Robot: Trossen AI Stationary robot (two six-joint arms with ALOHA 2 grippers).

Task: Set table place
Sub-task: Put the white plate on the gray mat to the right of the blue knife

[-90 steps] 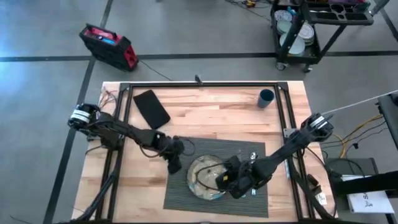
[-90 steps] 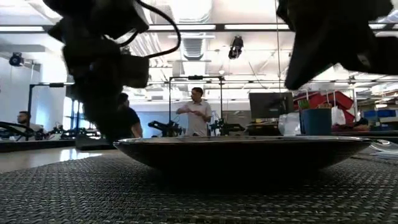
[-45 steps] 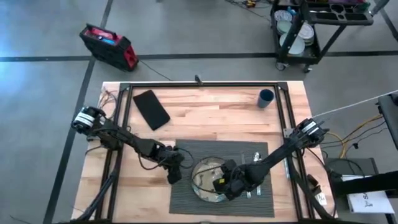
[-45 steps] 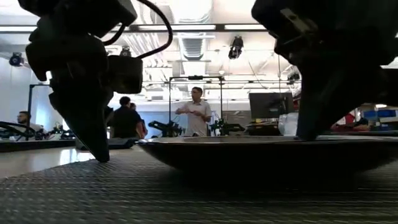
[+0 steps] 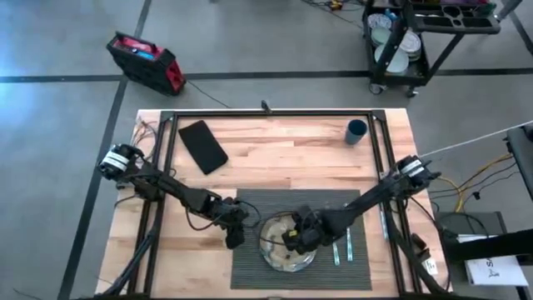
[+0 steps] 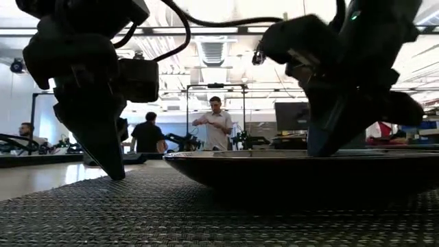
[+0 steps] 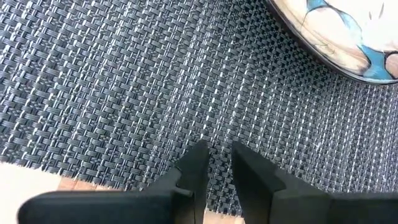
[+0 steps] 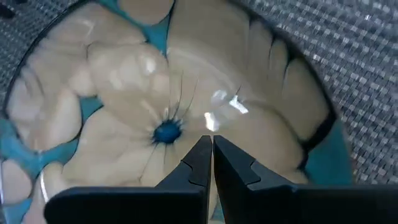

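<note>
My right gripper (image 8: pixel 208 149) hangs with fingers pressed nearly together, grasping nothing, over the round cream plate with blue petal painting (image 8: pixel 155 106). My left gripper (image 7: pixel 214 163) is almost closed too, a slim gap left, tips on the dark grey ribbed woven placemat (image 7: pixel 124 93) at the plate's nine o'clock. The high view shows the placemat (image 5: pixel 258 207) at the six o'clock side of the light wooden table (image 5: pixel 275 150), two pieces of cutlery (image 5: pixel 341 248) at the plate's three o'clock, a black napkin (image 5: pixel 202 146) and a blue cup (image 5: pixel 356 131) farther off. The low view alone shows people (image 6: pixel 216 127) in the room beyond.
</note>
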